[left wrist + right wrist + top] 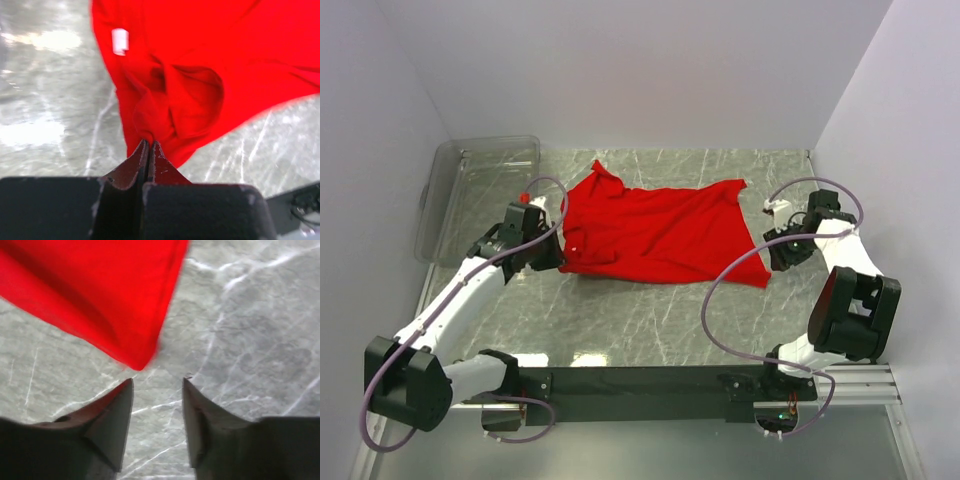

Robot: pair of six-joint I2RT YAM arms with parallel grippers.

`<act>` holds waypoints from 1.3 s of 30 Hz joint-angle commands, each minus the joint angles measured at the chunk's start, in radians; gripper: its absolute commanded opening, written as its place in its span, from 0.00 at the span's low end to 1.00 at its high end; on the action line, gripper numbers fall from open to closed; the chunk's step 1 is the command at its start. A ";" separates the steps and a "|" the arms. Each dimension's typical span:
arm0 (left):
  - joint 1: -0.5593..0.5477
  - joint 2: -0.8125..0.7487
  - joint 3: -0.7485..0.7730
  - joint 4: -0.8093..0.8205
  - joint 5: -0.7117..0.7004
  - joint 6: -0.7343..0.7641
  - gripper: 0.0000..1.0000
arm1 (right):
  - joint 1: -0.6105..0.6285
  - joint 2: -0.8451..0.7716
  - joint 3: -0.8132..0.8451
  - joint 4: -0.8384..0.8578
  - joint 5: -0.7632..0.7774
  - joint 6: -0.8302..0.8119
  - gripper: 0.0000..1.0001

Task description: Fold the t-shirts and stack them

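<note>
A bright red t-shirt (660, 232) lies spread across the middle of the marble table, its small white neck label (120, 41) showing in the left wrist view. My left gripper (558, 252) is at the shirt's left edge, shut on a bunched fold of the red cloth (150, 127). At the shirt's right corner (137, 360), my right gripper (772, 252) stands open just off the cloth; nothing is between its fingers (159, 382).
A clear plastic bin (480, 190) stands at the back left of the table. White walls close in the left, back and right sides. The black base rail (650, 382) runs along the near edge.
</note>
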 commanded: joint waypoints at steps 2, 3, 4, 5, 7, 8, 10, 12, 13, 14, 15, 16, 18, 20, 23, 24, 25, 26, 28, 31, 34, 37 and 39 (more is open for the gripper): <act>-0.008 0.048 -0.011 -0.007 0.096 -0.037 0.01 | -0.008 -0.030 0.044 0.076 0.002 0.129 0.62; -0.009 0.046 -0.025 -0.001 0.100 -0.045 0.01 | -0.008 -0.062 0.042 0.089 -0.037 0.140 0.65; -0.011 0.043 -0.031 0.017 0.103 -0.051 0.01 | -0.003 -0.075 0.044 0.090 -0.058 0.140 0.66; -0.011 0.039 -0.036 0.023 0.102 -0.061 0.01 | -0.002 -0.086 0.045 0.075 -0.084 0.120 0.66; -0.011 0.043 -0.039 0.028 0.102 -0.063 0.01 | 0.001 -0.086 0.051 -0.077 -0.219 -0.064 0.63; -0.011 0.052 -0.039 0.028 0.102 -0.065 0.01 | 0.009 -0.080 0.050 -0.144 -0.250 -0.142 0.59; -0.011 0.061 -0.040 0.031 0.106 -0.068 0.01 | 0.026 -0.067 0.007 -0.227 -0.232 -0.256 0.55; -0.011 0.072 -0.044 0.040 0.109 -0.071 0.01 | 0.055 -0.089 -0.072 -0.154 -0.172 -0.253 0.54; -0.011 0.072 -0.047 0.043 0.108 -0.072 0.01 | 0.063 -0.096 -0.097 -0.131 -0.142 -0.258 0.54; -0.011 0.078 -0.045 0.048 0.111 -0.075 0.01 | 0.073 -0.101 -0.114 -0.118 -0.105 -0.264 0.54; -0.011 0.081 -0.045 0.049 0.112 -0.077 0.01 | 0.080 -0.106 -0.140 -0.102 -0.089 -0.265 0.54; -0.011 0.081 -0.048 0.052 0.112 -0.077 0.01 | 0.087 -0.107 -0.151 -0.097 -0.077 -0.267 0.54; -0.011 0.083 -0.050 0.054 0.111 -0.077 0.01 | 0.106 -0.112 -0.186 -0.045 -0.031 -0.245 0.54; -0.011 0.088 -0.053 0.058 0.111 -0.077 0.01 | 0.121 -0.103 -0.202 -0.016 0.009 -0.230 0.55; -0.011 0.092 -0.054 0.058 0.109 -0.077 0.01 | 0.149 -0.068 -0.214 0.035 0.038 -0.192 0.56; -0.011 0.091 -0.056 0.057 0.106 -0.077 0.01 | 0.161 -0.054 -0.219 0.069 0.066 -0.173 0.56; -0.011 0.091 -0.057 0.057 0.105 -0.077 0.01 | 0.169 -0.046 -0.219 0.079 0.072 -0.169 0.56; -0.011 0.089 -0.057 0.055 0.103 -0.077 0.01 | 0.173 -0.038 -0.216 0.087 0.075 -0.163 0.56; -0.011 0.088 -0.060 0.054 0.099 -0.075 0.01 | 0.188 -0.012 -0.206 0.100 0.087 -0.150 0.56; -0.011 0.085 -0.068 0.057 0.097 -0.081 0.01 | 0.207 0.015 -0.205 0.112 0.097 -0.147 0.53; -0.011 0.078 -0.076 0.060 0.096 -0.092 0.01 | 0.216 0.032 -0.208 0.106 0.097 -0.149 0.47; -0.011 0.072 -0.086 0.065 0.094 -0.104 0.01 | 0.218 0.032 -0.225 0.115 0.097 -0.150 0.36; -0.011 0.071 -0.097 0.062 0.092 -0.111 0.01 | 0.218 0.026 -0.229 0.119 0.097 -0.146 0.24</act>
